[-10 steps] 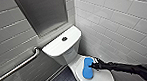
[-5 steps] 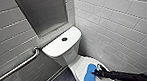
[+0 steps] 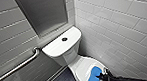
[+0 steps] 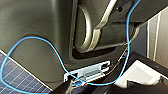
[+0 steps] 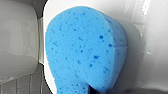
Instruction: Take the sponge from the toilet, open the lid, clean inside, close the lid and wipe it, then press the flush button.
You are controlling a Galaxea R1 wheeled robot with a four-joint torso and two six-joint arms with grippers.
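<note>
At the left of the head view a steel grab rail [image 3: 16, 68] slants along the grey tiled wall, and beside it a shallow recess [image 3: 45, 13] is set into that wall. Below the recess stands the toilet [image 3: 63, 56], its flat tank top carrying 1 dark flush button [image 3: 64, 39] at the centre. Forward of the tank the lid [image 3: 82, 66] lies shut over the bowl.

The sponge [image 3: 94, 76] rests on the lid's front half, toward the side nearest the white tiled wall. Its long axis runs roughly front to back along the lid, skewed a little. In the right wrist view the sponge [image 5: 82, 50] shows broad and porous with the white lid [image 5: 140, 62] behind it.

The right gripper [image 3: 103, 76] meets the sponge's wall-side edge, touching it, so the sponge lies directly ahead of the pincer, toward the toilet's middle. The right arm [image 3: 132, 78] reaches in low from the far right, and it is plainly the arm at work here. I cannot tell how far the pincer is open, nor whether it grips the sponge or only presses against it

With the lid down and the sponge flat on it, this looks like either taking up the sponge or wiping the lid
</note>
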